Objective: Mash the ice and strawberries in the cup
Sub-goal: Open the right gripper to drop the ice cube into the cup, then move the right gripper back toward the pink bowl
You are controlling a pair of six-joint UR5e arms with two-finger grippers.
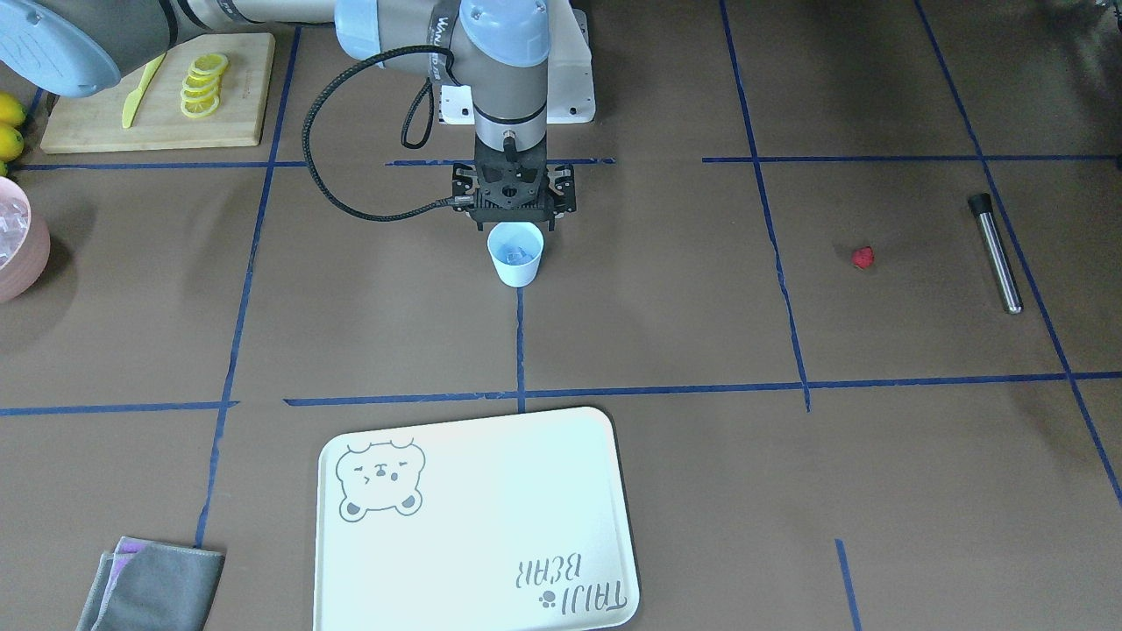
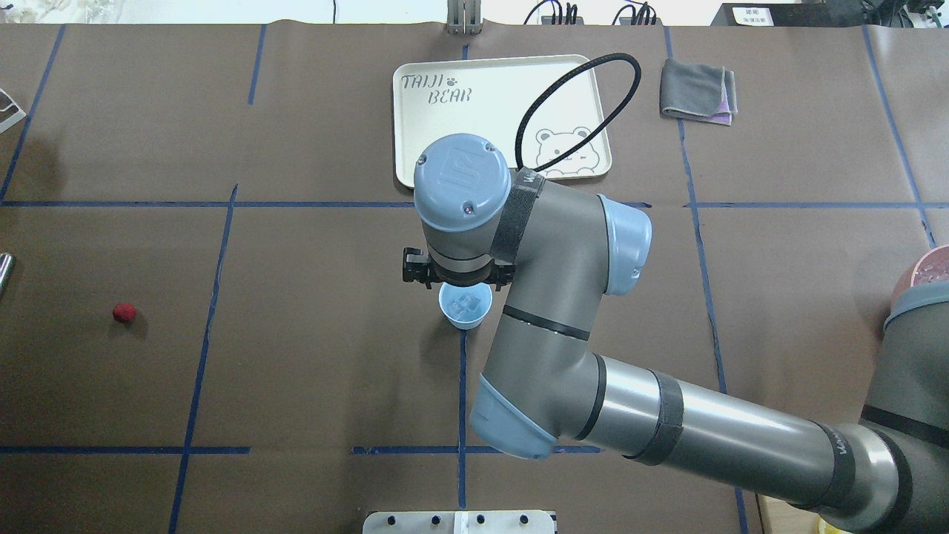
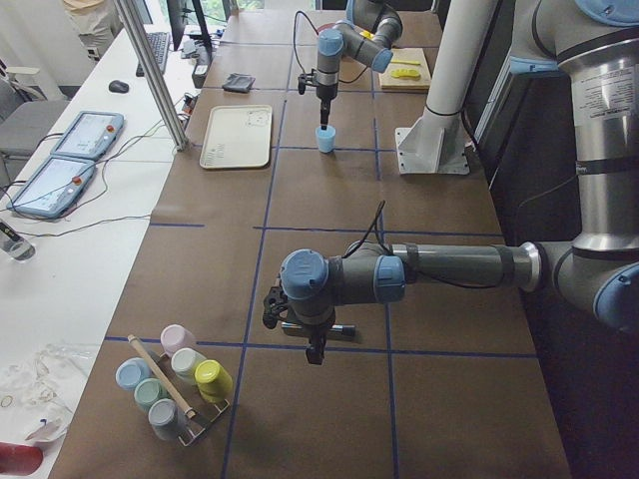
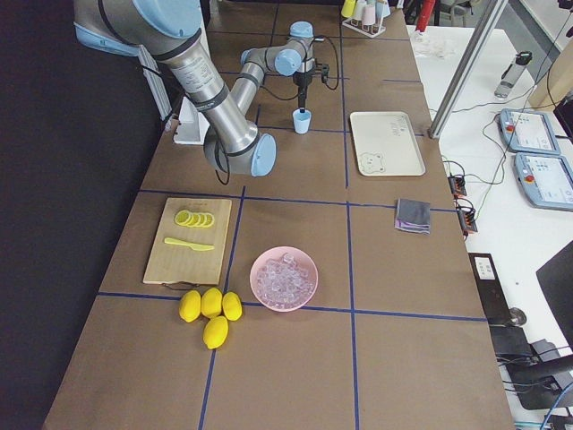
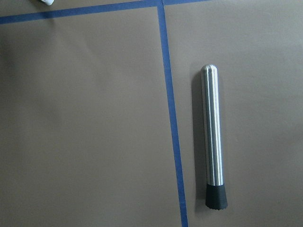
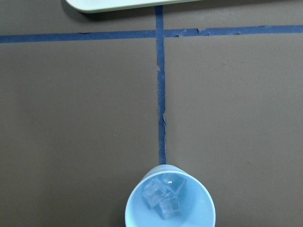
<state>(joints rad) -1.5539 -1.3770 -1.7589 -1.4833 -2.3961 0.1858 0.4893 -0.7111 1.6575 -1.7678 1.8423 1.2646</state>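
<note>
Going from left to right across the overhead view, we first meet a slim steel muddler with a black rubber tip [image 5: 213,137], lying flat on the brown table just beside a line of blue tape. The left gripper [image 3: 315,351] hangs above that area pointing down, and its wrist camera looks straight at the muddler. We see none of its fingers up close, so we cannot tell whether they are apart or together.

Next comes the tiny bright red strawberry [image 2: 124,312]. It lies alone on the bare table, near the muddler and well apart from the cup.

At the centre, the small pale-blue plastic cup [image 1: 517,270] stands upright at the end of a tape line, with a few clear ice cubes [image 6: 163,196] inside it. The right gripper [image 1: 514,209] hovers directly over the cup's far rim, pointing down. Its fingers are open.

Beyond the cup lies a cream rectangular tray printed with a bear [image 2: 474,133]. To its right is a folded grey cloth [image 2: 697,89]. At the right edge sits a round pink bowl [image 4: 260,269] filled with more ice.
</note>
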